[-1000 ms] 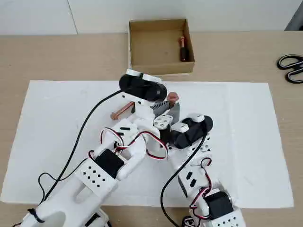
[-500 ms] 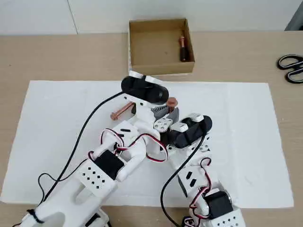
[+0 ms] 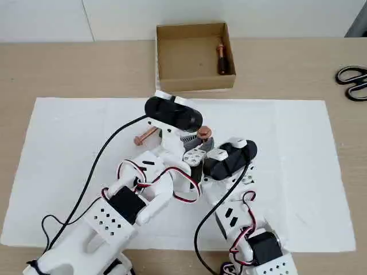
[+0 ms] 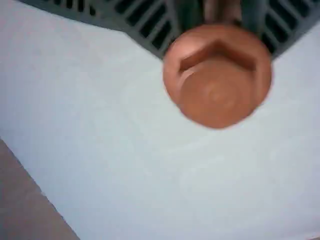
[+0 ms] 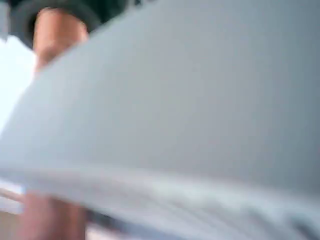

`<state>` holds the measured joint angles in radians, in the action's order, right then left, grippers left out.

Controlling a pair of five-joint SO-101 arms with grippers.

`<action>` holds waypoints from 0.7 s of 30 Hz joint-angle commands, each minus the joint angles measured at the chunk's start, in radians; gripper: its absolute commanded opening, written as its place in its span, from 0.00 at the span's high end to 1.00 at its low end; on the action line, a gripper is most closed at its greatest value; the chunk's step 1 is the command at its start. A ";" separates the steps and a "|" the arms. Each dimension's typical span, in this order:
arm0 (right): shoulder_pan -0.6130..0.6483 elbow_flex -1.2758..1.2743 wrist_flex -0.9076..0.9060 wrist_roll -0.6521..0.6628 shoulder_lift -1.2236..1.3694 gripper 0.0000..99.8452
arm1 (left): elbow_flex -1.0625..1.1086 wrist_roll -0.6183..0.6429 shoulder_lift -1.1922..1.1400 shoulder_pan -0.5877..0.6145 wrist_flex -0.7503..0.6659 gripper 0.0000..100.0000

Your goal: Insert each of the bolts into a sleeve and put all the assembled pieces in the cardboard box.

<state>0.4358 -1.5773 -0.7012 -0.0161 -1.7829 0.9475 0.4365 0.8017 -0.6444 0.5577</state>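
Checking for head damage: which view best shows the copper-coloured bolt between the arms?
Left wrist view: the copper-coloured hex-head bolt shows its head face-on. The high view shows the bolt small; the right wrist view, possibly its shaft.

text: none legible | labels, numbers: none (all views checked)

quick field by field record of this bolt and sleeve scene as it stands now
left gripper: shut on copper hex-head bolt, above white sheet
second copper bolt: lying loose on the sheet
brown cardboard box: holds one copper bolt in dark sleeve, by a side wall
black-handled scissors: on wooden table, off the sheet
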 commanded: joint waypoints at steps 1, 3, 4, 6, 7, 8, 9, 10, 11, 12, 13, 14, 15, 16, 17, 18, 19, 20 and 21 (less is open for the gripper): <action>-0.002 0.008 0.002 -0.011 -0.005 1.00 | -0.005 -0.023 0.031 -0.003 0.000 0.99; -0.001 0.008 0.002 -0.011 -0.005 1.00 | -0.005 -0.057 0.012 -0.003 -0.002 0.99; 0.001 0.008 0.002 -0.011 -0.005 1.00 | -0.008 -0.066 -0.003 -0.003 -0.003 0.99; 0.001 0.008 0.002 -0.011 -0.005 1.00 | -0.015 -0.068 -0.040 -0.003 -0.003 0.99; 0.001 0.008 0.002 -0.011 -0.005 1.00 | -0.016 -0.068 -0.055 -0.003 -0.005 0.99; 0.001 0.008 0.002 -0.011 -0.005 1.00 | -0.018 -0.068 -0.068 -0.003 -0.005 0.99; 0.001 0.008 0.002 -0.011 -0.005 1.00 | -0.024 -0.068 -0.080 -0.003 -0.003 0.99; 0.001 0.008 0.002 -0.011 -0.005 1.00 | -0.030 -0.068 -0.089 -0.003 -0.003 0.99; 0.001 0.008 0.002 -0.011 -0.005 1.00 | -0.036 -0.068 -0.098 -0.003 -0.003 0.99; 0.001 0.008 0.002 -0.011 -0.005 1.00 | -0.038 -0.068 -0.104 -0.003 -0.003 0.99; 0.001 0.008 0.002 -0.011 -0.005 1.00 | -0.042 -0.068 -0.107 -0.003 -0.003 0.99; 0.001 0.008 0.002 -0.011 -0.005 1.00 | -0.042 -0.068 -0.109 -0.003 -0.003 0.99; 0.001 0.008 0.002 -0.011 -0.005 1.00 | -0.042 -0.068 -0.110 -0.003 -0.003 0.99; 0.002 0.008 0.002 -0.011 -0.005 1.00 | -0.042 -0.068 -0.110 -0.002 -0.003 0.99; 0.002 0.008 0.002 -0.011 -0.005 1.00 | -0.041 -0.068 -0.110 -0.002 0.000 0.99; 0.002 0.008 0.002 -0.011 -0.005 1.00 | -0.038 -0.068 -0.110 -0.002 0.000 0.99; 0.002 0.008 0.002 -0.011 -0.005 1.00 | -0.035 -0.068 -0.110 -0.002 0.002 0.99; 0.002 0.008 0.002 -0.011 -0.005 1.00 | -0.035 -0.068 -0.110 -0.002 0.002 0.99; 0.002 0.008 0.002 -0.011 -0.005 1.00 | -0.035 -0.068 -0.110 -0.002 0.002 0.98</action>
<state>0.4358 -1.5789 -0.7012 -0.0161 -1.7829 0.9459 0.3813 0.6943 -0.6506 0.5577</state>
